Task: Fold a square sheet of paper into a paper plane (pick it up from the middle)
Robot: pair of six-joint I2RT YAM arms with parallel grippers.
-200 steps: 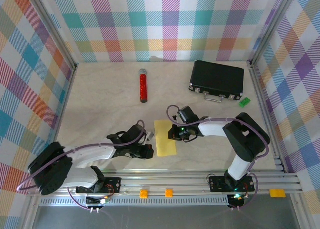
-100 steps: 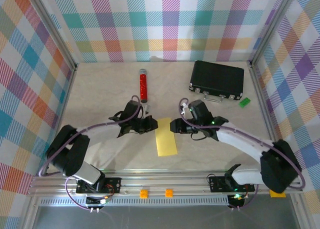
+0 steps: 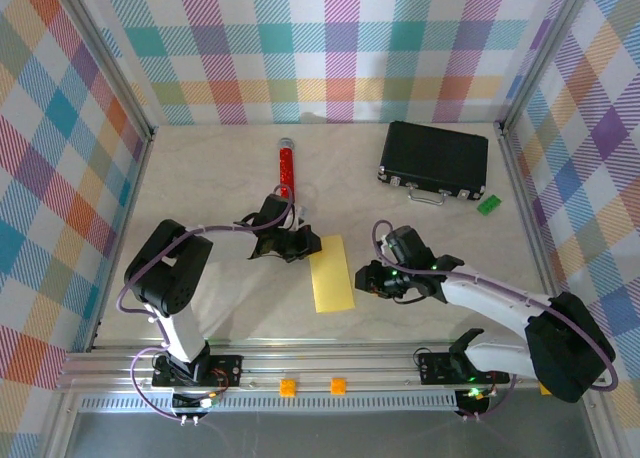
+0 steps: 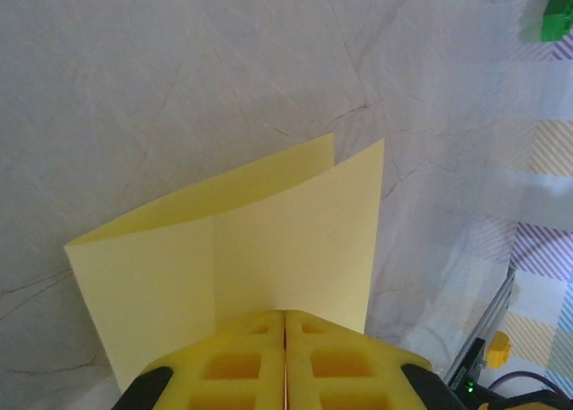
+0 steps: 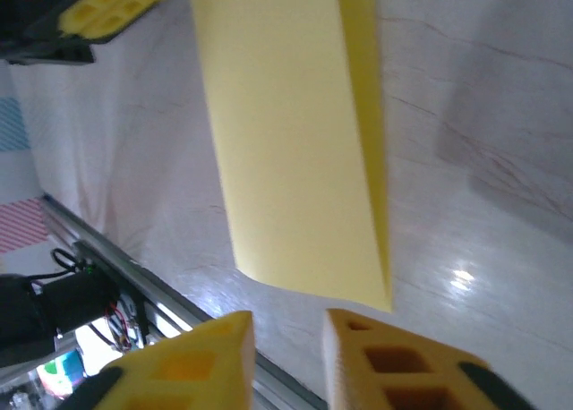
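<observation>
Moved the left gripper from the near left side of the folded yellow sheet up to its far left corner. Drew the right gripper up from mid right edge.

The desk is a pale cream surface veined like marble, with a soft sheen and a small bright glint of light; walls of pastel plaid in teal, purple, orange and yellow close it in at the back and on both sides; silver metal posts mark the back corners; a slotted aluminium rail runs along the near edge.
</observation>
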